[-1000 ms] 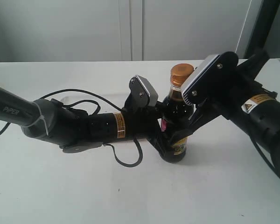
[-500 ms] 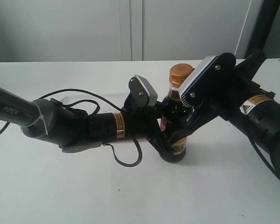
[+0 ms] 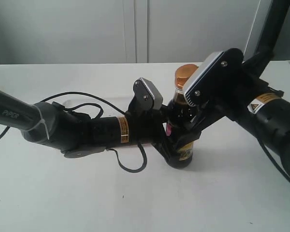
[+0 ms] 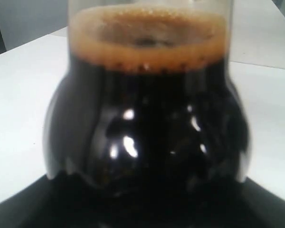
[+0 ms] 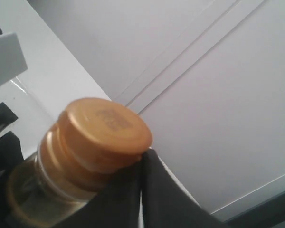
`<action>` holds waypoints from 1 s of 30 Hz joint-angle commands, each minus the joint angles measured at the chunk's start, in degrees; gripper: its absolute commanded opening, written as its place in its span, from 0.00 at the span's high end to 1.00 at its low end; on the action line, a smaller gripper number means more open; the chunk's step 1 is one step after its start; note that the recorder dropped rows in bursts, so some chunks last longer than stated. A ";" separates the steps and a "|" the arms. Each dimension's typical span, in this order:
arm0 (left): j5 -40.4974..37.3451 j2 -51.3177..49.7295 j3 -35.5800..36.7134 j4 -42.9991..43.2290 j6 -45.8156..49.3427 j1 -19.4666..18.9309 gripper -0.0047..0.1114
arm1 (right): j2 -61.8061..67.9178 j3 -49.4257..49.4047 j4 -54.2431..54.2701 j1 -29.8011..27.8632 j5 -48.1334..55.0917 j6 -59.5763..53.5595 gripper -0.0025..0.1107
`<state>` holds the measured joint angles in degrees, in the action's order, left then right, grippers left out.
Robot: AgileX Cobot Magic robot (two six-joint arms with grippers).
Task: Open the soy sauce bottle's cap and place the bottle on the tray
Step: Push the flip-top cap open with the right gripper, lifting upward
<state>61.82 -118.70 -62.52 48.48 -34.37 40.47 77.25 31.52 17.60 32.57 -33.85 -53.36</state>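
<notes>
The soy sauce bottle (image 3: 182, 141) stands upright on the white table, dark liquid filling the left wrist view (image 4: 147, 128). My left gripper (image 3: 176, 145) reaches in from the left and is shut on the bottle's lower body. The orange-gold cap (image 3: 185, 75) is closed on the neck. My right gripper (image 5: 143, 154) is shut, jaws pressed together, and its tips touch the underside of the cap's (image 5: 104, 126) lid edge. In the exterior view the right gripper (image 3: 186, 99) sits by the neck. A pale glossy rim, perhaps the tray (image 5: 20, 88), shows beyond the bottle.
The left arm (image 3: 63, 126) lies low across the table with a loose black cable (image 3: 130, 166) looping beside it. The right arm (image 3: 266, 121) comes in from the right. Pale cabinet doors (image 3: 135, 29) stand behind the table.
My right gripper has shifted slightly left and up against the cap. The bottle's top has leaned a little to the left. The left arm has not moved.
</notes>
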 commanded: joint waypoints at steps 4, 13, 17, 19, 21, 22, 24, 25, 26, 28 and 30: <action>-5.00 -0.67 0.60 1.66 -0.52 0.18 0.96 | -3.92 4.09 -1.67 1.72 1.63 -0.40 0.98; -5.81 -0.67 0.60 1.66 -0.52 0.18 0.96 | -7.79 9.37 3.02 4.77 10.30 -0.29 0.98; -6.20 -0.67 0.60 1.66 -0.52 0.18 0.96 | -7.79 11.21 11.51 2.39 11.08 -0.29 0.98; -6.20 -0.67 0.60 1.66 -0.52 0.18 0.96 | -7.79 12.56 12.22 0.82 14.63 -0.03 0.98; -6.20 -0.67 0.60 1.66 -0.52 0.18 0.96 | -7.79 13.92 12.46 -0.46 18.23 0.06 0.98; -6.20 -0.67 0.60 1.66 -0.52 0.18 0.96 | -7.79 14.58 12.46 -1.47 19.93 0.06 0.98; -6.20 -0.67 0.60 1.66 -0.52 0.18 0.96 | -7.79 15.51 12.46 -3.18 22.73 0.06 0.98; -6.20 -0.67 0.60 1.66 -0.52 0.18 0.96 | -7.79 16.18 12.46 -4.28 24.90 0.18 0.98; -6.20 -0.67 0.60 1.66 -0.52 0.18 0.96 | -7.79 16.53 12.46 -5.40 26.27 0.61 0.98; -6.20 -0.67 0.60 1.66 -0.52 0.18 0.96 | -7.79 17.06 12.46 -7.75 28.93 1.04 0.98; -6.20 -0.67 0.60 1.66 -0.52 0.18 0.96 | -7.79 17.31 12.46 -9.98 30.79 1.04 0.98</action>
<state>61.25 -118.70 -62.52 48.48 -34.40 40.47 69.81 48.18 29.76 25.43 -6.09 -52.89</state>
